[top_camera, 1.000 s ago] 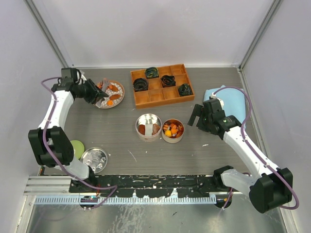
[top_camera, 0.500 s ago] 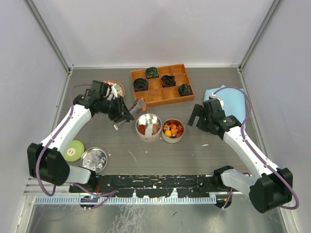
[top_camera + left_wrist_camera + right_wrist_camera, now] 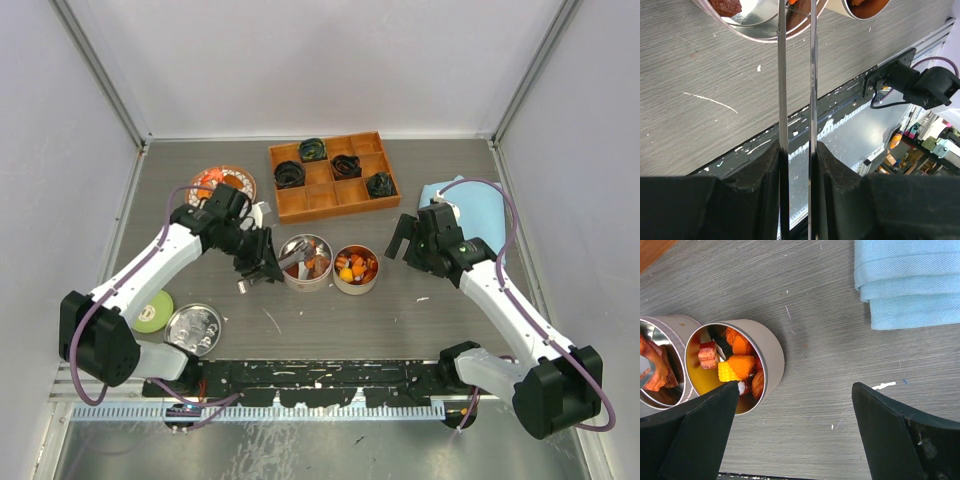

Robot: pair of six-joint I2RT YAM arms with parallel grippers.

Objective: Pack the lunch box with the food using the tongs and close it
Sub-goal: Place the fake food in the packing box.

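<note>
The lunch box is two open round tins. The left tin (image 3: pixel 305 262) holds brown-red pieces, and the right tin (image 3: pixel 355 268) holds orange, yellow and red food (image 3: pixel 735 367). My left gripper (image 3: pixel 261 269) is shut on the tongs (image 3: pixel 781 75), with both thin arms pinched between its pads. The tongs reach over the left tin's rim (image 3: pixel 755 36), and a small orange bit (image 3: pixel 791 1) shows between their tips. My right gripper (image 3: pixel 401 238) hangs open just right of the right tin, holding nothing.
An orange plate (image 3: pixel 215 180) with food scraps sits at the back left. A wooden divided tray (image 3: pixel 333 176) holds dark coiled lumps. A silver lid (image 3: pixel 193 326) and a green lid (image 3: pixel 154 308) lie front left. A folded blue cloth (image 3: pixel 910 285) lies at the right.
My left arm has swung from the plate at the back left over to the left tin, carrying the tongs. The right arm has not moved.
</note>
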